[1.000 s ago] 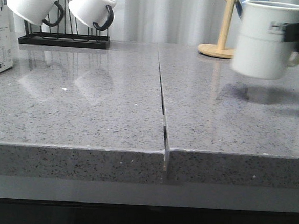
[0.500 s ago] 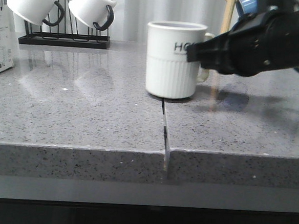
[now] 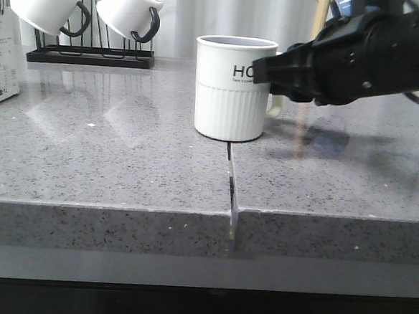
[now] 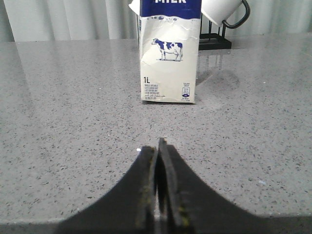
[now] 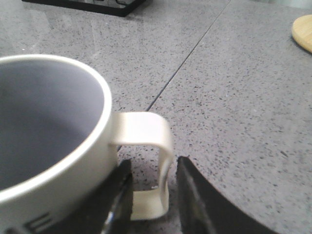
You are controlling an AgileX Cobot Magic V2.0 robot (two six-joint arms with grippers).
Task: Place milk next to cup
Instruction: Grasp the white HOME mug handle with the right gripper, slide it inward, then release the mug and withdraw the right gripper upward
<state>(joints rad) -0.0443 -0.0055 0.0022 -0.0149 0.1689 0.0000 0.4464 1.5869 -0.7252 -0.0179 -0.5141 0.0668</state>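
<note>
The cup (image 3: 232,94), a large white ribbed mug with black lettering, stands on the grey counter over the seam between the slabs. My right gripper (image 3: 269,75) is at its handle from the right. In the right wrist view the jaws (image 5: 154,162) straddle the handle bar (image 5: 163,151), one finger inside the loop, with a gap on each side, so it is open. The milk (image 4: 168,58) stands upright on the counter ahead of my left gripper (image 4: 157,144), which is shut, empty and well short of it. The milk's edge shows at the far left of the front view (image 3: 1,49).
A black rack (image 3: 90,57) with two small white mugs (image 3: 44,2) stands at the back left, beside the milk. A wooden stand (image 3: 313,60) is at the back right, behind my right arm. A seam (image 3: 230,173) runs through the counter to its front edge.
The right arm carried the cup from the far right, in the air, leftward and down onto the counter's middle. In the last half second it shifted slightly further left.
</note>
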